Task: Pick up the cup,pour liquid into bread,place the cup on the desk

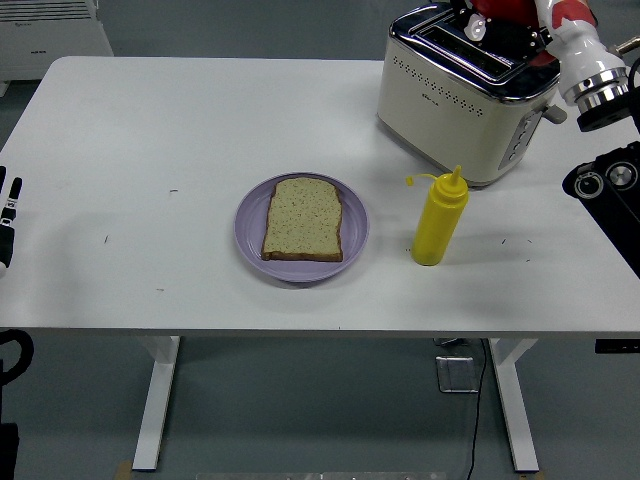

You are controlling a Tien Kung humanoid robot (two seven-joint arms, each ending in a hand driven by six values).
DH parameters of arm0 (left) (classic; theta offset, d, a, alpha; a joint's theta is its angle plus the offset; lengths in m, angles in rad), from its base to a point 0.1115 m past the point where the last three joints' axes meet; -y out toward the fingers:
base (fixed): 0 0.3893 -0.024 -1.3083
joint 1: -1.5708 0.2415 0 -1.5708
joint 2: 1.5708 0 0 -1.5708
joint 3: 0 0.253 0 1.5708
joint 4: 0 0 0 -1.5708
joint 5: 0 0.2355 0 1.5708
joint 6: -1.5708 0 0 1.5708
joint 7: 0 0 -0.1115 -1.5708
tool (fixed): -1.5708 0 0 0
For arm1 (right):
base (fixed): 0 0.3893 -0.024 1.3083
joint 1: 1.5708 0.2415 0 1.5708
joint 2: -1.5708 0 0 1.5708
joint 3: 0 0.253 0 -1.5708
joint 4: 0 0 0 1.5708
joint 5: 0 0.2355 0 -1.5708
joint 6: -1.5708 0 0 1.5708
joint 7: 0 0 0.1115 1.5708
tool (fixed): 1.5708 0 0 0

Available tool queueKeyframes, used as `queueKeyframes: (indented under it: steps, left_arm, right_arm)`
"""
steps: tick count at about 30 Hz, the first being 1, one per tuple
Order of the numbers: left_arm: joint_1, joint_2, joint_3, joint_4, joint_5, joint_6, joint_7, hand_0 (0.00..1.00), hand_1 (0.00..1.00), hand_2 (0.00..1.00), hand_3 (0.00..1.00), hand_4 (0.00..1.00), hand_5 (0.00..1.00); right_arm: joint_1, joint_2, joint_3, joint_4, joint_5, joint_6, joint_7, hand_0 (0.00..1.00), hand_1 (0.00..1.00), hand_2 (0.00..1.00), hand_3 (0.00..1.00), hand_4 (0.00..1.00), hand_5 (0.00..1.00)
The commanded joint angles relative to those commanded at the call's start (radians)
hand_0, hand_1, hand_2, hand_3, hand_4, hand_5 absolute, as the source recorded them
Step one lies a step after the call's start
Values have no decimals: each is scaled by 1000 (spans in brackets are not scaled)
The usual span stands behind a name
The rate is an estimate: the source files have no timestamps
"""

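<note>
A slice of bread (303, 219) lies on a purple plate (250, 240) mid-frame on the white bench (150, 150). The right robot hand (520, 25), upper right above the toaster (450, 95), grips something red; the left robot hand's (8, 215) grip cannot be told.

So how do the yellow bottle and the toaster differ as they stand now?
The yellow bottle is slim, tall and plain yellow; the toaster is broad, boxy and cream with a shiny metal top. The bottle stands alone, nearer the table's front edge; the toaster sits farther back, with the right arm beside it. The bottle's cap dangles open on a tether. Both stand upright on the white table, right of the plate.
</note>
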Motion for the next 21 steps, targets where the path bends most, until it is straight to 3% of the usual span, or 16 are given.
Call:
queueKeyframes:
  steps: [7, 13, 21]
  left_arm:
    - [2, 0, 5, 1, 0, 1, 0, 784, 736, 727, 684, 558, 993]
    - [2, 0, 11, 2, 1, 0, 0, 784, 737, 728, 685, 557, 993]
    - [5, 0, 17, 5, 2, 0, 0, 784, 737, 729, 685, 556, 992]
  right_arm:
    - [-135, -19, 75, 2, 292, -58, 106, 170, 217, 338, 415, 679, 165]
    - [-220, -19, 90, -25, 536, -76, 152, 172, 222, 338, 414, 677, 176]
    - [-295, -2, 62, -94, 588, -107, 202, 186, 230, 340, 417, 669, 185]
